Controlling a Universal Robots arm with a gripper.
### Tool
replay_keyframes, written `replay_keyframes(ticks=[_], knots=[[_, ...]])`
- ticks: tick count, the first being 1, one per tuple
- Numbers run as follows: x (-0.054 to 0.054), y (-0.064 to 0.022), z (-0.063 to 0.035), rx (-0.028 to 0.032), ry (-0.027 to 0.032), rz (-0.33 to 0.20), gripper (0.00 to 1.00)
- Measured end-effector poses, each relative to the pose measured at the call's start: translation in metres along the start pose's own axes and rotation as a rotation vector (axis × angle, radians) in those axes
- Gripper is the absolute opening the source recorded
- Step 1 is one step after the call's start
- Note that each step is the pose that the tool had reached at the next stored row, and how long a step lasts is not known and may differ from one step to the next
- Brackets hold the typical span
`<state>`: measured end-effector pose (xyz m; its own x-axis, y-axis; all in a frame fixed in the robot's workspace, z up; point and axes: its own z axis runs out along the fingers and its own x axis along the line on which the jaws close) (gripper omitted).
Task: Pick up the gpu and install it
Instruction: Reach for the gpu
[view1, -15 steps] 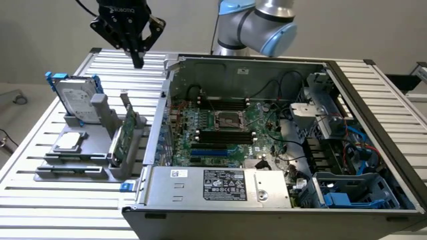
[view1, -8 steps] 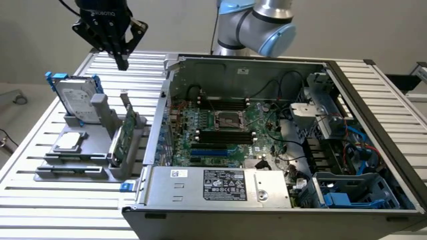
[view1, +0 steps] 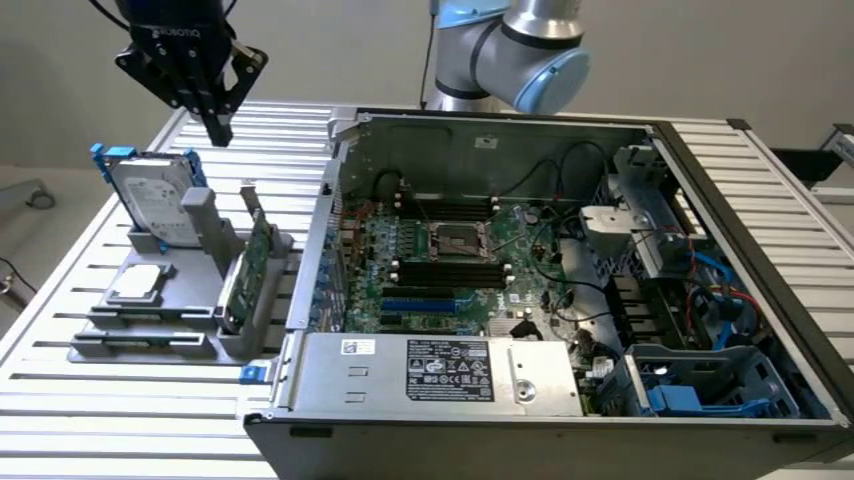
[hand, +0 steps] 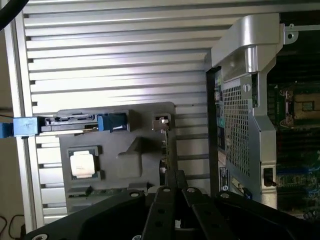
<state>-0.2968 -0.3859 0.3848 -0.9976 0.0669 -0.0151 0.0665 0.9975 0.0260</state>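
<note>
The gpu (view1: 254, 262) stands on its long edge in a grey holder (view1: 160, 330) on the slatted table, at the exterior view's left of the open computer case (view1: 561, 270); its green board face shows. My gripper (view1: 216, 130) hangs high above the gpu, shut with nothing in it and well clear of the card. In the wrist view the gpu (hand: 165, 145) appears edge-on as a thin strip with its metal bracket at one end, and my gripper (hand: 174, 176) is at its other end.
A silver hard drive (view1: 154, 195) in a blue frame stands upright in the holder, and a CPU (view1: 140, 283) lies flat beside it. Inside the case are the green motherboard (view1: 447, 255), cables and a power supply (view1: 441, 372). The arm's base (view1: 514, 50) rises behind the case.
</note>
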Motion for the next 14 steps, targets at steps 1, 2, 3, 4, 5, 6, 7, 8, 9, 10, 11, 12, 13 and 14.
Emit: replay_keyframes(ticks=[1, 2, 3, 4, 5, 6, 7, 8, 9, 10, 11, 12, 13, 14], knots=[[0.0, 0.0, 0.0002, 0.0022, 0.005, -0.006, 0.11], [0.0001, -0.0001, 0.0004, 0.004, 0.0097, -0.012, 0.11], [0.0001, -0.0001, 0.0007, 0.0057, 0.0146, -0.018, 0.11], [0.0001, -0.0001, 0.0009, 0.0072, 0.0192, -0.024, 0.11], [0.0002, -0.0001, 0.0011, 0.0081, 0.0214, -0.031, 0.11], [0.0002, -0.0005, 0.001, 0.0094, 0.0222, -0.037, 0.11], [0.0001, -0.0012, 0.0009, 0.0093, 0.0224, -0.041, 0.11], [0.0001, -0.0012, 0.001, 0.0093, 0.0222, -0.045, 0.11], [0.0001, -0.0012, 0.001, 0.0093, 0.0219, -0.047, 0.11], [0.0001, -0.0012, 0.001, 0.0093, 0.0219, -0.047, 0.11], [0.0001, -0.0012, 0.001, 0.0092, 0.0218, -0.047, 0.12], [0.0001, -0.0012, 0.001, 0.0093, 0.0218, -0.047, 0.17], [0.0001, -0.0012, 0.001, 0.0093, 0.0218, -0.047, 0.17], [0.0001, -0.0012, 0.001, 0.0092, 0.0218, -0.047, 0.24]])
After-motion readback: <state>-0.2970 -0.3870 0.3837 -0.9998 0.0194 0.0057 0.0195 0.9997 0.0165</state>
